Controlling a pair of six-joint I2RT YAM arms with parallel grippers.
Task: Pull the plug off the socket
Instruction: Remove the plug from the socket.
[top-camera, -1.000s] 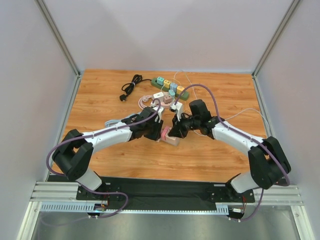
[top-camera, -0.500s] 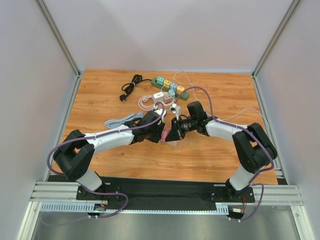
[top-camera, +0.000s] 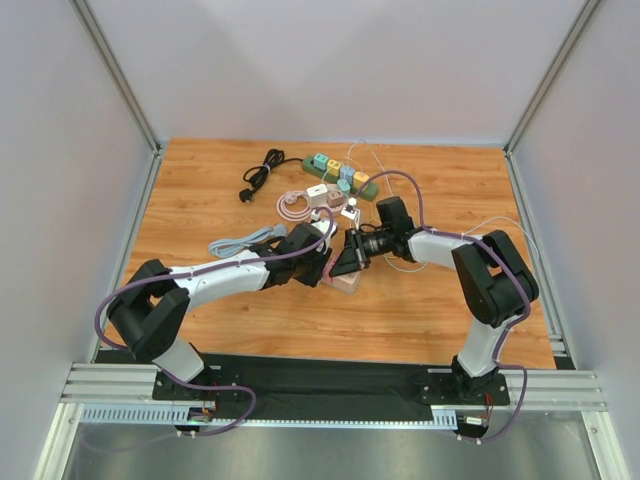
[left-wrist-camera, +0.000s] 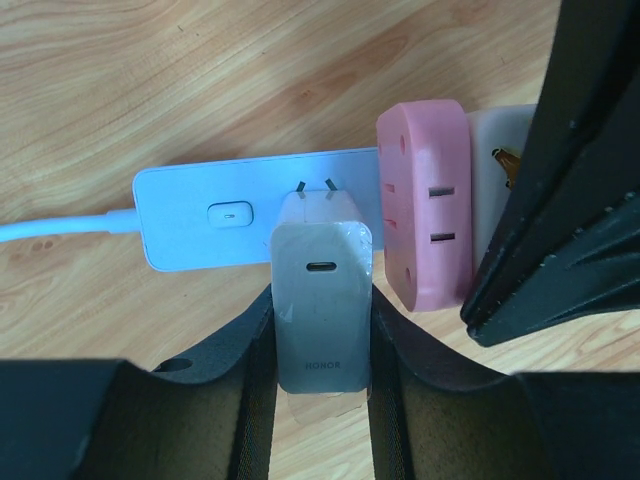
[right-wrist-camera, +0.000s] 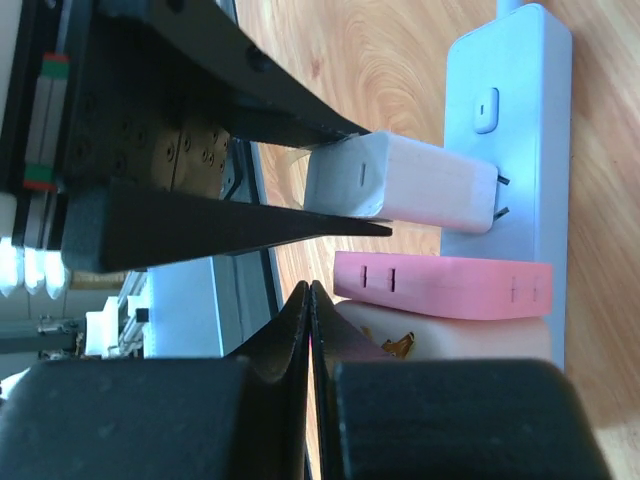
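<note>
- Wooden counter (top-camera: 200, 190) carries the flat light-blue power strip (left-wrist-camera: 200, 215); its cable is cut off at the left wrist view's edge.
- Your right end effector (right-wrist-camera: 308, 300) is pinched shut at the cream block (left-wrist-camera: 495, 160) beside the pink rounded adapter (left-wrist-camera: 425, 220), likely bracing the strip. Actual contact is hidden.
- Your left end effector (left-wrist-camera: 320, 340) clamps the white boxy charger plug (left-wrist-camera: 322, 290) by its sides, for pulling.
- Its two metal prongs (left-wrist-camera: 300, 187) show bare; you cannot tell whether the tips sit in the socket.
</note>
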